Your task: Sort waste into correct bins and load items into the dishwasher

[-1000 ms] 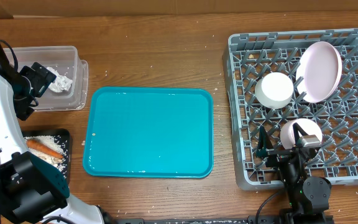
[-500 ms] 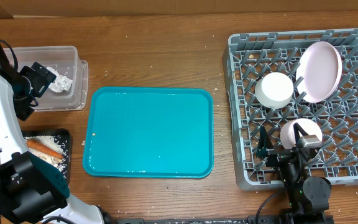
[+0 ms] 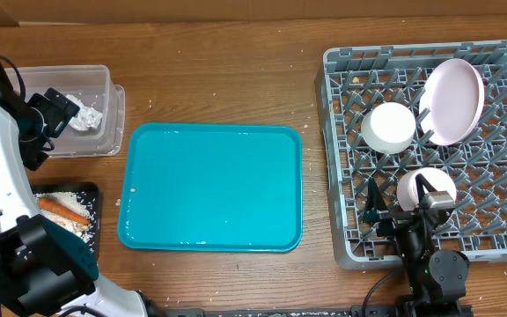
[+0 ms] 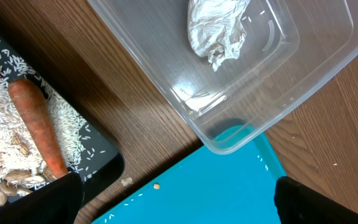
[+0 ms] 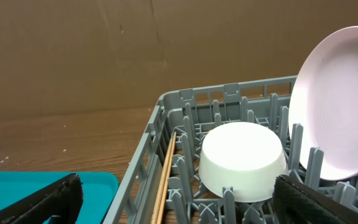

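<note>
The clear tub (image 3: 95, 84) at the back left holds a crumpled white tissue (image 3: 87, 117), also in the left wrist view (image 4: 219, 28). The black tray (image 3: 91, 189) holds a carrot (image 3: 60, 209) and rice (image 4: 2, 118). My left gripper (image 3: 57, 107) hovers open and empty over the tub's edge (image 4: 179, 205). The grey dish rack (image 3: 346, 176) holds a leaning plate (image 3: 451, 99), an upturned bowl (image 3: 389, 127) and a small white dish (image 3: 425, 187). My right gripper (image 3: 400, 202) is open and empty beside the small dish (image 5: 179, 205). No red wrapper shows.
The teal serving tray (image 3: 209, 187) lies in the middle between the bins and the rack, with a few rice grains on its corner (image 4: 216, 186). Two thin wooden sticks lie along the rack's left wall. A cardboard wall stands behind the table.
</note>
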